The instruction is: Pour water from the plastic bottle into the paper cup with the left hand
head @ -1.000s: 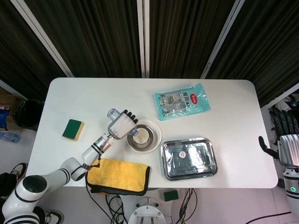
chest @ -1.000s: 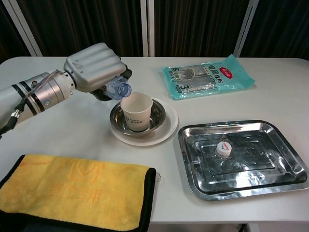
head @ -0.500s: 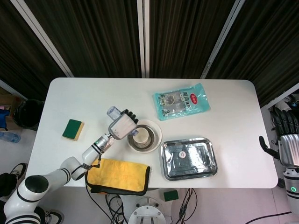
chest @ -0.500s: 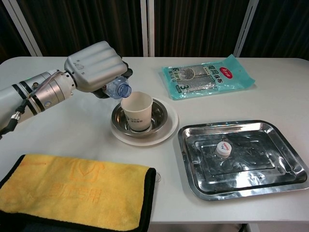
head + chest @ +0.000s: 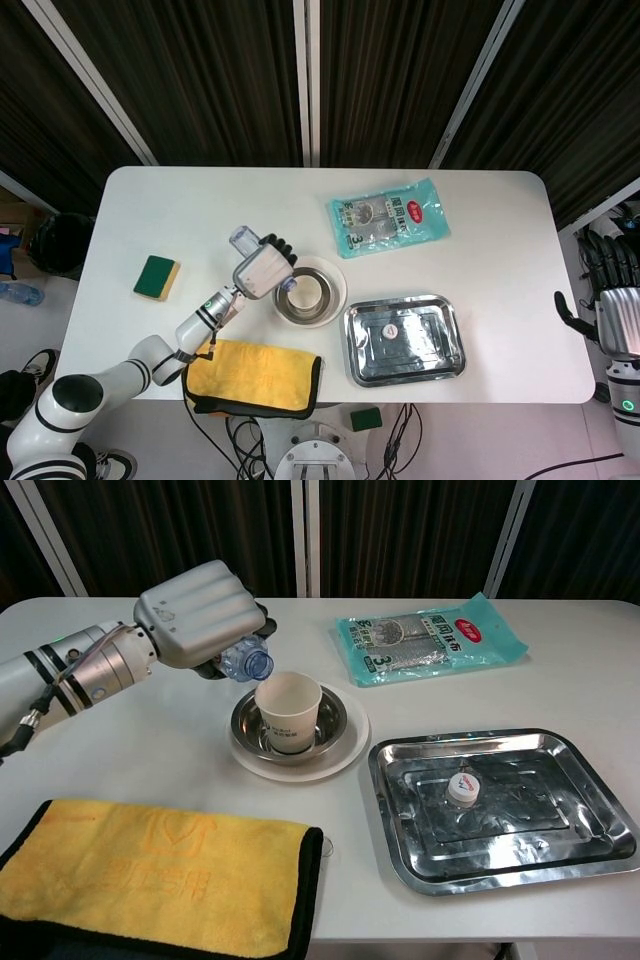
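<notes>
My left hand point(image 5: 195, 615) point(image 5: 259, 270) grips a clear plastic bottle point(image 5: 246, 662), tipped so its open mouth points at the paper cup point(image 5: 287, 711). The bottle's base point(image 5: 241, 239) sticks out behind the hand in the head view. The cup stands upright in a steel bowl point(image 5: 328, 719) on a white plate point(image 5: 352, 745), just right of and below the bottle's mouth. I cannot tell whether water is flowing. The bottle's cap point(image 5: 461, 788) lies in the metal tray point(image 5: 590, 825). My right hand point(image 5: 615, 315) hangs off the table's right edge, fingers apart, holding nothing.
A folded yellow towel point(image 5: 150, 880) lies at the front left. A teal packet point(image 5: 432, 637) rests at the back right. A green sponge point(image 5: 157, 277) sits near the left edge in the head view.
The left hand with the bottle has lifted slightly and moved a little to the right. The cup now sits a touch further right in the bowl.
</notes>
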`<action>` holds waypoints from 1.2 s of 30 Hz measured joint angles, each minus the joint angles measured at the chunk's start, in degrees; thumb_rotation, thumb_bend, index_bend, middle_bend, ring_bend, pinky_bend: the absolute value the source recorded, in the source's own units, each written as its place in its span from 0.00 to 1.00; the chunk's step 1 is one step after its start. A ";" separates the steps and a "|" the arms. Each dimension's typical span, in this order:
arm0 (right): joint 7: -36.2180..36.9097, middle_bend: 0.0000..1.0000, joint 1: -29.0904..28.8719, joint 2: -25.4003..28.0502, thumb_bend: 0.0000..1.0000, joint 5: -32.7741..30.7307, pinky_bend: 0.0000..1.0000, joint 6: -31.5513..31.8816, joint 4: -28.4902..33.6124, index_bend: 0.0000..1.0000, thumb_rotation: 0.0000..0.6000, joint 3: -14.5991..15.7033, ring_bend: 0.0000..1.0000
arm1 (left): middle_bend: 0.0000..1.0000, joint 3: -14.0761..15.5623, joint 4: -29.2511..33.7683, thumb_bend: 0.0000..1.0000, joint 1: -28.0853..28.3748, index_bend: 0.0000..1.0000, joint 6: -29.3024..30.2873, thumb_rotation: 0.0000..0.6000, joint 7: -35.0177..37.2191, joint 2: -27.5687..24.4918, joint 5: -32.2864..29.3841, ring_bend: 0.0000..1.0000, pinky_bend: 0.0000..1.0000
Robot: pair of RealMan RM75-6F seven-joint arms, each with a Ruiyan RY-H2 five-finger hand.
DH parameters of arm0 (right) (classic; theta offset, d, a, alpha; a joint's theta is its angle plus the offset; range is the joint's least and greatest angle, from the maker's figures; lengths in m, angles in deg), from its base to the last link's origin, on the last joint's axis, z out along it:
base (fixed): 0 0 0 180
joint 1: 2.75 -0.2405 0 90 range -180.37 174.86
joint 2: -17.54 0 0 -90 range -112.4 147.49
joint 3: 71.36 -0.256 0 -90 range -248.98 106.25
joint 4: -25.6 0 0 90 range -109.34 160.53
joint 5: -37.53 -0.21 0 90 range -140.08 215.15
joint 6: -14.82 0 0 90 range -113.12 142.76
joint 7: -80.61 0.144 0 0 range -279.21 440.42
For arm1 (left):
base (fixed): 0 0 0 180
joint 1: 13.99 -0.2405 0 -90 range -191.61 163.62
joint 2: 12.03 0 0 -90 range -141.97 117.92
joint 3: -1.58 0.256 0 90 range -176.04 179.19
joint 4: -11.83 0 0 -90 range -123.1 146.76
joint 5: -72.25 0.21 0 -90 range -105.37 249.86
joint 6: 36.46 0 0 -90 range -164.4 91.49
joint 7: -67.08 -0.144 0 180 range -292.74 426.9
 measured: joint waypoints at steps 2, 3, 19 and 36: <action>-0.01 0.00 0.03 0.08 0.36 -0.03 0.00 0.03 0.03 0.00 1.00 -0.01 0.00 | 0.70 0.09 -0.04 0.42 0.02 0.73 0.09 1.00 -0.18 0.00 0.12 0.55 0.68; 0.00 0.00 0.04 0.10 0.36 -0.06 0.00 0.02 0.04 0.00 1.00 -0.02 0.00 | 0.70 0.13 -0.04 0.42 0.03 0.73 0.14 1.00 -0.23 0.00 0.16 0.55 0.68; 0.27 0.00 0.06 0.20 0.36 -0.05 0.00 0.10 0.04 0.00 1.00 -0.06 0.00 | 0.70 0.21 0.16 0.42 0.34 0.74 0.10 1.00 -1.18 -0.19 0.32 0.55 0.68; 0.72 0.00 0.07 0.16 0.36 -0.11 0.00 -0.08 -0.32 0.00 1.00 0.02 0.00 | 0.70 0.31 0.01 0.42 0.89 0.74 -0.32 1.00 -1.60 -0.15 0.50 0.55 0.68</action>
